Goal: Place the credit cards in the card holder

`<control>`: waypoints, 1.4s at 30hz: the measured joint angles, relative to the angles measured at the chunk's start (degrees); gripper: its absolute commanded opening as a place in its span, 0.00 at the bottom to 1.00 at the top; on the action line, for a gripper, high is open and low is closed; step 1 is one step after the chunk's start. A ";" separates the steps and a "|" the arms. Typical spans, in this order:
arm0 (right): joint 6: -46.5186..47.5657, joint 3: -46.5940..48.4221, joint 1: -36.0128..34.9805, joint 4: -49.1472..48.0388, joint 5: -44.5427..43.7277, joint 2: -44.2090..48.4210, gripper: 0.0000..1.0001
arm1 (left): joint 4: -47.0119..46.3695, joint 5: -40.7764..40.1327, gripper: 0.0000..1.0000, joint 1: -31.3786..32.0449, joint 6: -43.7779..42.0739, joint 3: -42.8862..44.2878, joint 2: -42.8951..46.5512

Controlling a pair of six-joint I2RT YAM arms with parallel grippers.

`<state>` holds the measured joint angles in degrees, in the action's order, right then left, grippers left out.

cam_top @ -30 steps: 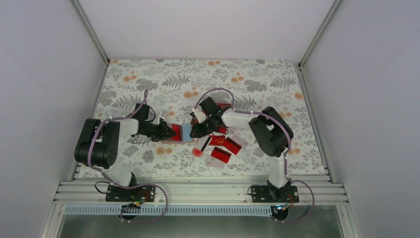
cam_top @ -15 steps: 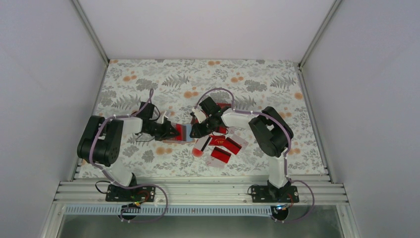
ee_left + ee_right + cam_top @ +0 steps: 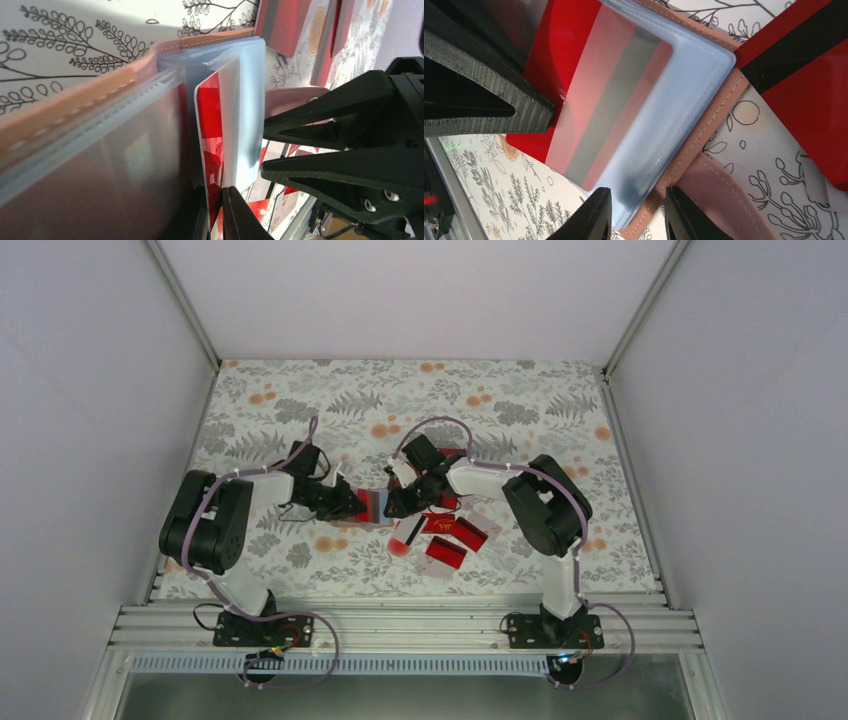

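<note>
Clearly, the coming move turned on one line: the red card (image 3: 210, 125) lay with its long axis running front to back on the counter (image 3: 560, 440), its long side leading rightward into the mouth of a clear sleeve (image 3: 659, 100) of the card holder (image 3: 374, 506). That gripper was slightly open at the card's trailing edge. The leading part sat under the frosted plastic, its dark stripe showing through, while a bare red strip was outside. The holder lay open about mid-counter, a little toward the near edge, between the two arms. The right gripper (image 3: 638, 216) met it from the opposite side, its jaws drawn down to a narrow gap over the holder's edge, with the blue leaf and tan stitched cover between them, apparently steadying it. By my judgement the left arm, being the one with the card, needed only to push rightward across that same axis toward the holder's outer edge. The other credit cards (image 3: 447, 535) lay loose just beside the holder toward the near right corner. One bore gold lettering too small to read, and no brand showed on the holder.
</note>
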<state>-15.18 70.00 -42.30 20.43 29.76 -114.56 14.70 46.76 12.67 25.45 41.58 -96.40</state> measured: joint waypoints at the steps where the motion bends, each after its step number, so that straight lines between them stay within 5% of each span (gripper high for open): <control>1: 0.00 0.04 0.00 0.09 -0.02 -0.02 0.28 | 0.39 -0.55 0.14 0.31 0.13 0.20 0.00; 11: -0.02 0.44 0.00 0.59 -0.04 -0.20 0.28 | 4.74 -6.27 0.30 3.80 0.55 3.30 0.00; 23: -0.17 0.70 0.02 1.05 -0.15 -0.24 0.27 | 12.33 -13.27 0.30 7.82 0.57 10.27 -2.89; 31: -0.13 0.96 0.31 1.75 -0.13 -0.22 0.27 | 15.65 -15.85 0.22 9.31 0.92 13.75 -4.85; 38: 0.26 1.11 0.50 2.19 0.09 -0.22 0.27 | 16.37 -16.87 0.03 10.73 1.33 15.30 -5.73; 42: 0.46 1.14 0.61 2.36 0.13 -0.20 0.28 | 15.04 -15.67 0.02 11.06 1.73 15.43 -5.84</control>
<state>-14.72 71.13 -41.69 22.79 29.89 -114.76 29.74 31.09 23.73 27.18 57.01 -102.24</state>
